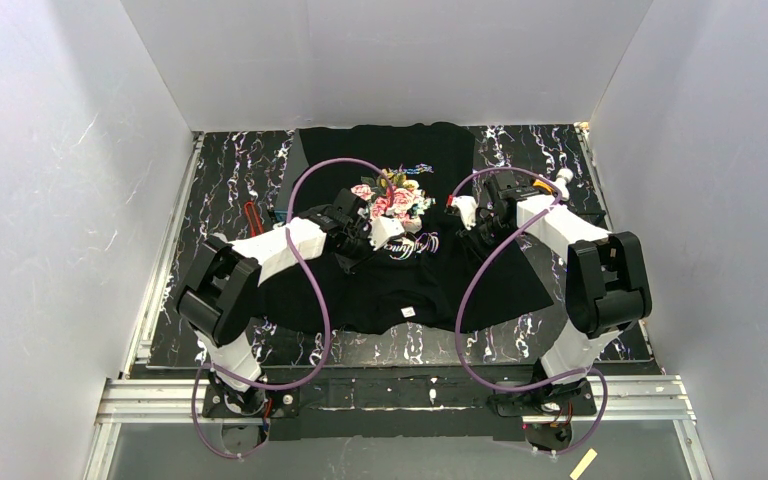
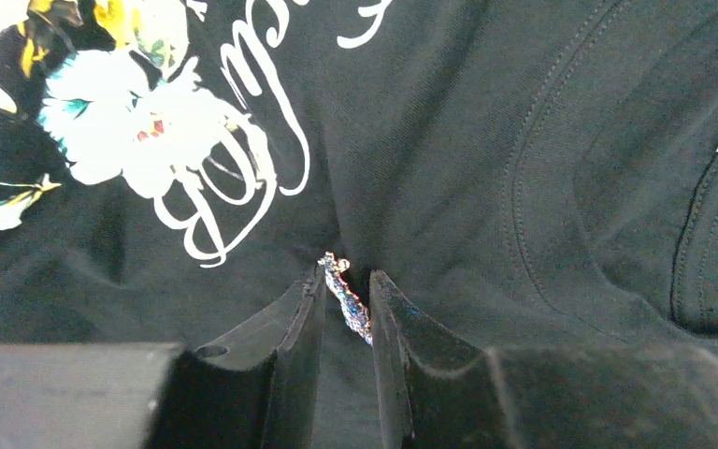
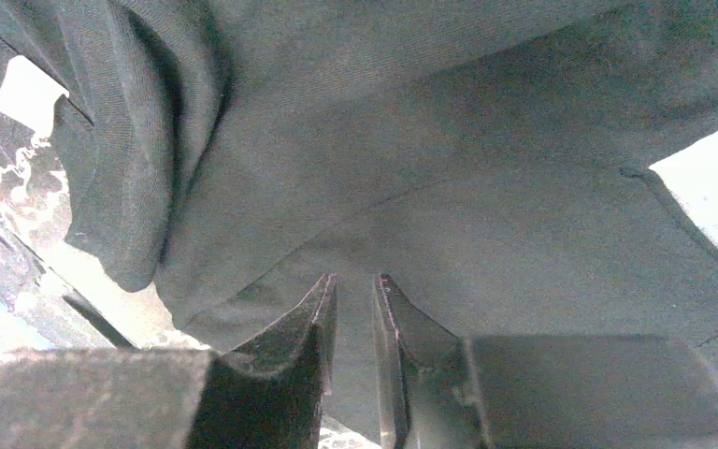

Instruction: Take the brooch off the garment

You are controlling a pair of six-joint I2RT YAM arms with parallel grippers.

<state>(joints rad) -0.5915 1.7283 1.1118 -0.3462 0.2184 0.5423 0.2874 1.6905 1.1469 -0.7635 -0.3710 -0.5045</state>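
Observation:
The garment point(image 1: 410, 170) is a black T-shirt with a pink rose print point(image 1: 392, 195) and white cursive lettering, lying flat on the table; its white neck label point(image 1: 408, 312) is near the front. In the left wrist view my left gripper point(image 2: 347, 281) is slightly open around the brooch point(image 2: 350, 301), a thin glittery iridescent piece standing edge-on against the cloth point(image 2: 486, 187) just below the lettering point(image 2: 234, 187). In the top view the left gripper point(image 1: 385, 232) hides the brooch. My right gripper point(image 1: 463, 210) is slightly open over the shirt point(image 3: 411, 187), seen in the right wrist view point(image 3: 356, 281), with nothing between its fingers.
The table point(image 1: 220, 190) is dark with white marbling and has metal rails at its left and right edges. A small red object point(image 1: 251, 215) lies on it left of the shirt. White walls close in three sides. Purple cables point(image 1: 310, 180) loop over both arms.

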